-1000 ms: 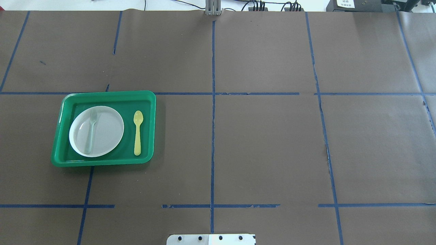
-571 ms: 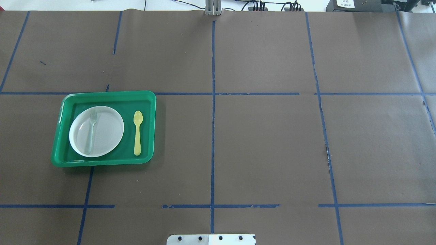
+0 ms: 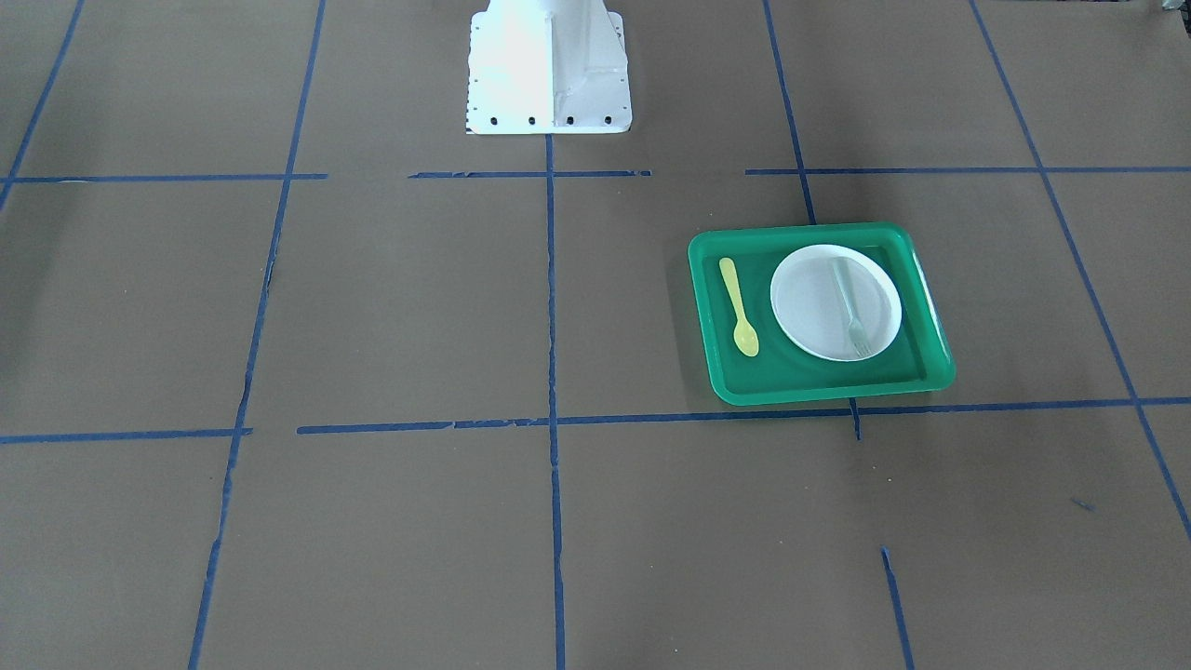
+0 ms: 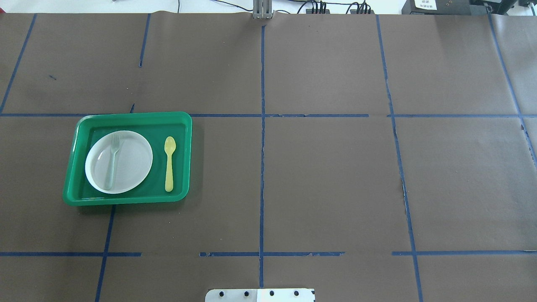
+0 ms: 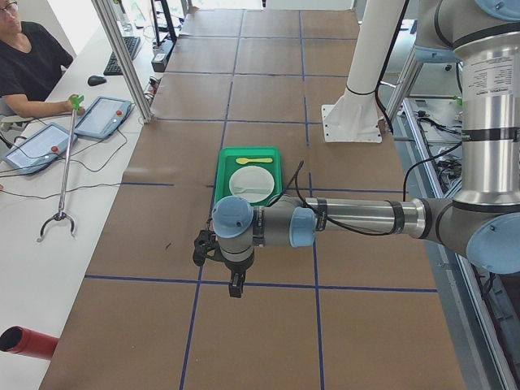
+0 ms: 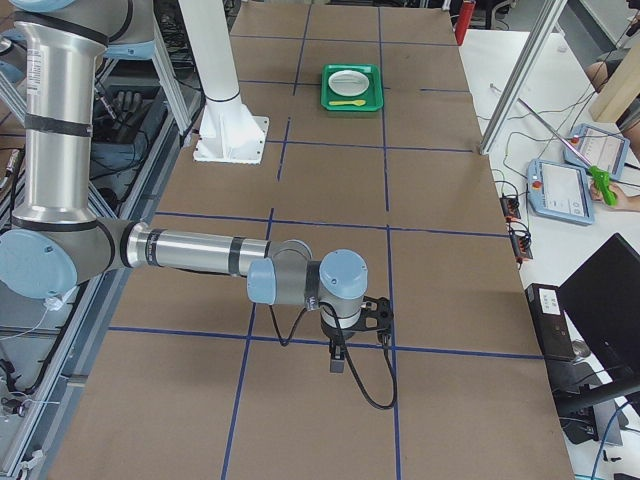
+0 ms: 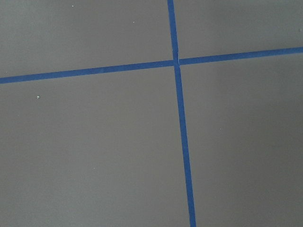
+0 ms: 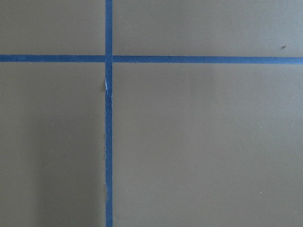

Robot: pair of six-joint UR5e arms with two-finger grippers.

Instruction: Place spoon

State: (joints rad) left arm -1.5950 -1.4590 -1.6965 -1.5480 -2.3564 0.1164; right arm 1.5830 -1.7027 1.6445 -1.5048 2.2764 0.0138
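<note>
The yellow spoon [image 4: 169, 163] lies flat in the green tray [image 4: 134, 115], to the right of the white plate [image 4: 132, 161], its bowl pointing away from the robot. It also shows in the front view [image 3: 741, 307]. A pale translucent fork [image 4: 112, 161] lies on the plate. My left gripper [image 5: 234, 286] shows only in the exterior left view, hanging over bare table far from the tray; I cannot tell if it is open or shut. My right gripper [image 6: 337, 360] shows only in the exterior right view, over a tape crossing; its state cannot be told either.
The table is covered with brown paper marked by blue tape lines [image 4: 262, 126]. The robot's white base plate [image 3: 549, 70] stands at the near edge. An operator with tablets [image 5: 101, 116] sits along the far side. Both wrist views show only paper and tape.
</note>
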